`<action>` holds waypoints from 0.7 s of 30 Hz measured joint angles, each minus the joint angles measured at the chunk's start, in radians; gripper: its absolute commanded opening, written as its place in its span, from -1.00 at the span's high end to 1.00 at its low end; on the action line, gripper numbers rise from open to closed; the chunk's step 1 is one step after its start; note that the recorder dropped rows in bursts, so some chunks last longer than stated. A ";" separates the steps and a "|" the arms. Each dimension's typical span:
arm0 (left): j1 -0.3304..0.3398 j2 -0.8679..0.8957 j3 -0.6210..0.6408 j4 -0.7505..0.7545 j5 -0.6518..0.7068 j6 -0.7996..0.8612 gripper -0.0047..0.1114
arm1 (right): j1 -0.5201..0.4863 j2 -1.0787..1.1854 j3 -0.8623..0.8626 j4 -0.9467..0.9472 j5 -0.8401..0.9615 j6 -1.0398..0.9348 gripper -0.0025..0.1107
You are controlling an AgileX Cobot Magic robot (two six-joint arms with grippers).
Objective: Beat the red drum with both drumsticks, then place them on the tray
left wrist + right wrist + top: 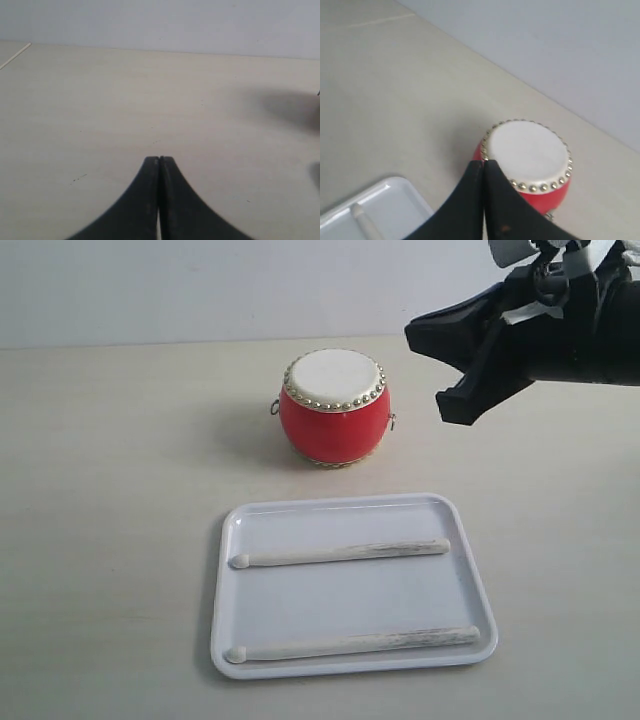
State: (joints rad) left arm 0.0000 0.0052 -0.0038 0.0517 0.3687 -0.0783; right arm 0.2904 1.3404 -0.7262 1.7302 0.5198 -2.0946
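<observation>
We see the flat white rectangular plastic tray (pixel 350 600) lying on the pale beige tabletop (pixel 100 540), near the small barrel-shaped red drum (pixel 335 425) but not touching it. The drum stands upright behind the tray, its cream skin facing up inside a ring of gold studs. Two slim pale beige wooden drumsticks lie inside the tray, apart from each other and roughly parallel: the far stick (pixel 340 553) on the drum's side, the near stick (pixel 355 643) just beside the tray's front rim. Each has its long axis running across the exterior view, along the tray's longer side, with its rounded tip pointing left (both slant very slightly, their right ends a touch farther back). The black right gripper (pixel 483 161) has its two fingers pressed flat together with nothing between them. In the exterior view it hangs in the air to the right of the drum and higher than it, clear of it, sloping down toward the left. The black left gripper (pixel 159 158) is likewise pressed together and empty, above bare tabletop.
</observation>
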 measured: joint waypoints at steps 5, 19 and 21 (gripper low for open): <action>0.000 0.000 0.000 0.000 0.000 0.000 0.92 | 0.000 0.000 0.000 -0.001 -0.063 0.000 0.96; 0.000 0.000 0.000 0.000 -0.001 0.000 0.92 | -0.006 -0.475 0.146 -0.007 -0.288 0.259 0.96; 0.000 0.000 0.000 0.000 -0.001 0.000 0.92 | -0.021 -0.637 0.195 -0.007 -0.330 0.275 0.96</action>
State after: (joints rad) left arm 0.0000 0.0052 -0.0038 0.0517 0.3679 -0.0783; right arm 0.2695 0.7037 -0.5310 1.7232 0.1901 -1.8195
